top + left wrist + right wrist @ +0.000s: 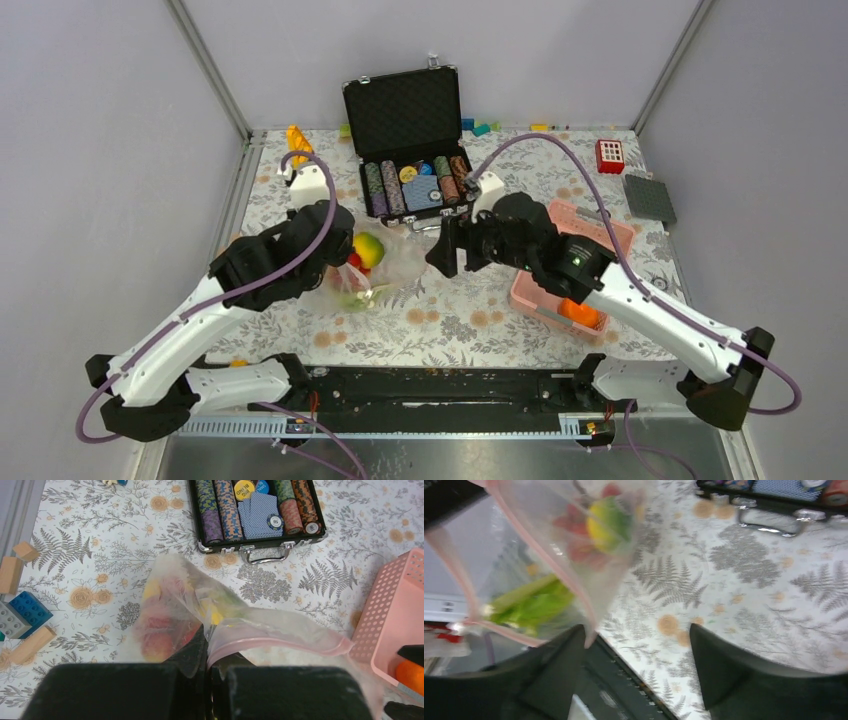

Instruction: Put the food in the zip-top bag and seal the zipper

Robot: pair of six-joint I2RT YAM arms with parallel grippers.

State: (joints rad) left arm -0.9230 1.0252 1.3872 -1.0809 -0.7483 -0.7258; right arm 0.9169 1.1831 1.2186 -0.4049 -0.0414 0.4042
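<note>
The clear zip-top bag (392,262) hangs lifted left of centre. Inside it are a yellow-green fruit (368,247), red pieces (354,262) and the pale-green celery (362,297). My left gripper (338,262) is shut on the bag's edge (192,645), right by the pink zipper (280,642). My right gripper (441,251) is open and empty just right of the bag. In the right wrist view the bag (524,550) with its celery (529,602) hangs beside my left finger (569,650). An orange (580,312) lies in the pink basket.
An open black case of poker chips (410,185) stands behind the bag. The pink slatted basket (545,300) sits under my right arm. Toy blocks (20,615) lie at the left. A red block (609,155) and a grey plate (648,197) are at the back right.
</note>
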